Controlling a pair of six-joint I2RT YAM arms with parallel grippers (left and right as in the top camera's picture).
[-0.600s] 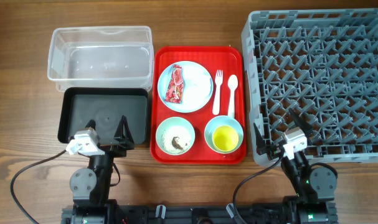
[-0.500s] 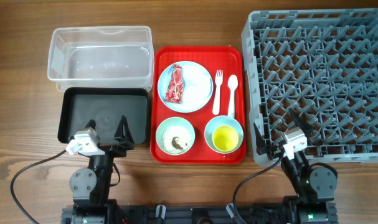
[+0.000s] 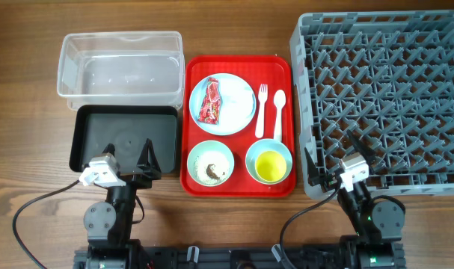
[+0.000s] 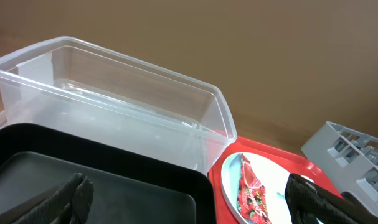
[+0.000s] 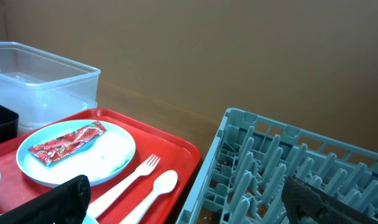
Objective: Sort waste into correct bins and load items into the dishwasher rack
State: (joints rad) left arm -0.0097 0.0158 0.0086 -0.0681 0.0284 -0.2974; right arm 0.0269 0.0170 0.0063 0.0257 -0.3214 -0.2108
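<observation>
A red wrapper lies on the round light-blue plate on a flat red tray. Beside the plate lie a white fork and spoon. White grains with a brown scrap sit in the mint bowl. Yellow liquid sits inside the light-blue bowl. The clear tub and black tray are at the left, the grey rack at the right. My left gripper hangs open over the black tray's near edge. My right gripper is open at the rack's near-left corner.
The left wrist view shows the black tray, the clear tub and the wrapper between the open fingers. The right wrist view shows the fork, spoon and rack. Bare wood surrounds everything.
</observation>
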